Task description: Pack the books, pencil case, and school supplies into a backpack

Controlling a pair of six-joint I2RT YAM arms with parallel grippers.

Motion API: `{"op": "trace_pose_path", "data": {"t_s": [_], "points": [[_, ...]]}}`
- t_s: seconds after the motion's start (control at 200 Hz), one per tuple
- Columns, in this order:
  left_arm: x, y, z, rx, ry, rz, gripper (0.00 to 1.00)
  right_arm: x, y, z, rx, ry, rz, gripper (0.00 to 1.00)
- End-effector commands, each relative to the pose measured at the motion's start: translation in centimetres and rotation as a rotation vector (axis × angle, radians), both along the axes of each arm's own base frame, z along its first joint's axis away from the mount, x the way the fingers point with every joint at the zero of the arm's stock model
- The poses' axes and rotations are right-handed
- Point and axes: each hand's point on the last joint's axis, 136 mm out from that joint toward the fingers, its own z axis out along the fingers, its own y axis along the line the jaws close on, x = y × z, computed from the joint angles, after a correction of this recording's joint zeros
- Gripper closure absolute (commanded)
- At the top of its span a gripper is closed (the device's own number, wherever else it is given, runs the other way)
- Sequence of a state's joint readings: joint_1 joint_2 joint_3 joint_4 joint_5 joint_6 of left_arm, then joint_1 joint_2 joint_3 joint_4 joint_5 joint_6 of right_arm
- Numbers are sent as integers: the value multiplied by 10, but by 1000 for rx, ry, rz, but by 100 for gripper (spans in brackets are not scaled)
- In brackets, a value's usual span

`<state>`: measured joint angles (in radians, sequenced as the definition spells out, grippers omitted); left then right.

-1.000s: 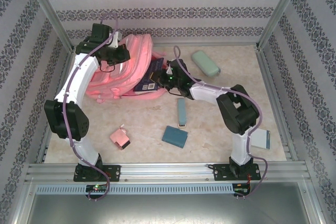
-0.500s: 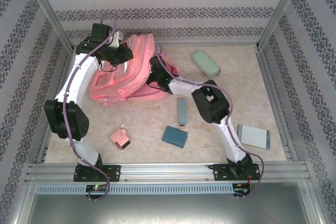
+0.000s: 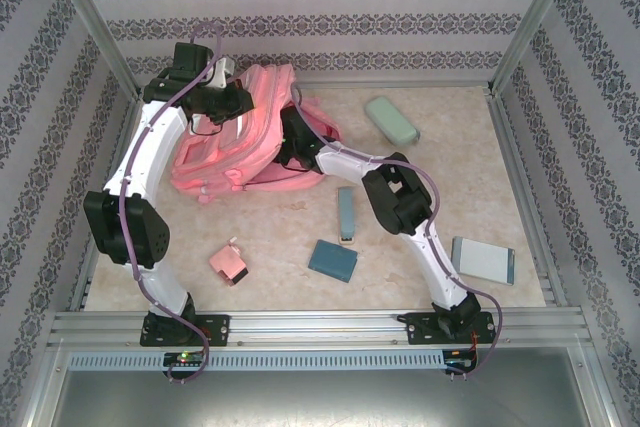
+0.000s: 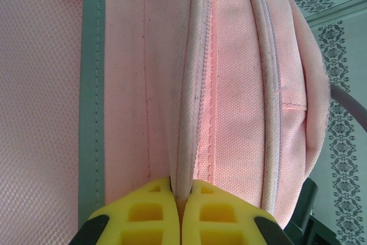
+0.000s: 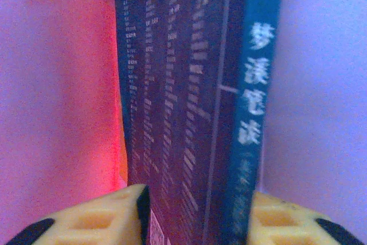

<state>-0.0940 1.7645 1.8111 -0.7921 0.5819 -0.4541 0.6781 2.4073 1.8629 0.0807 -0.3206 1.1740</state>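
R gripper (image 5: 195,222) w/ book (image 5: 189,101) hidden inside backpack (image 3: 235,142).

The backpack (image 3: 262,107) has a book (image 5: 189,113) tucked in at its right side, with the pencil case (image 3: 392,120) off to its right. In front sits the boxy piece (image 3: 230,265). Front-right come the slim bar (image 3: 346,213), the squarish block (image 3: 332,260) and, farthest out, the flat rectangle (image 3: 483,260).

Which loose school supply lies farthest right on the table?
The pale grey-blue flat rectangle; the light-teal bar, dark-teal block and pink piece all lie left of it.
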Motion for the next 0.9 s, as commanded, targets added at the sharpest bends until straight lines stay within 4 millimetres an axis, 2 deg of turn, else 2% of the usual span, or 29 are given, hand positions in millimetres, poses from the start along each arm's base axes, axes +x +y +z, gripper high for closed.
{"op": "trace_pose_path", "data": {"t_s": [0.0,0.095,0.155,0.465,0.605,0.699,0.779,0.789,0.799,0.809,0.894], "points": [[8,-11,61,-78,-188,-66,100,-3,-9,25,-48,-63,6,70],[8,-11,59,-77,-185,-66,100,-2,-11,15,-54,-41,-4,86],[7,-12,59,-79,-183,-68,100,-3,-9,11,-48,-31,2,100],[4,-19,58,-120,-176,-99,100,2,37,-6,17,26,98,100],[2,-19,56,-116,-173,-106,100,5,45,-8,13,46,117,100],[2,-17,53,-97,-169,-101,100,4,41,-3,13,46,121,86],[3,-11,48,-63,-162,-83,100,2,32,7,-4,30,116,65],[3,-10,47,-59,-160,-82,100,0,30,4,-11,33,118,64],[3,-9,46,-55,-159,-79,100,0,30,11,-7,19,120,62],[3,-9,45,-49,-158,-77,100,0,28,8,-15,21,120,61],[3,-2,38,-6,-149,-57,100,-5,16,27,-40,-24,130,52]]}}
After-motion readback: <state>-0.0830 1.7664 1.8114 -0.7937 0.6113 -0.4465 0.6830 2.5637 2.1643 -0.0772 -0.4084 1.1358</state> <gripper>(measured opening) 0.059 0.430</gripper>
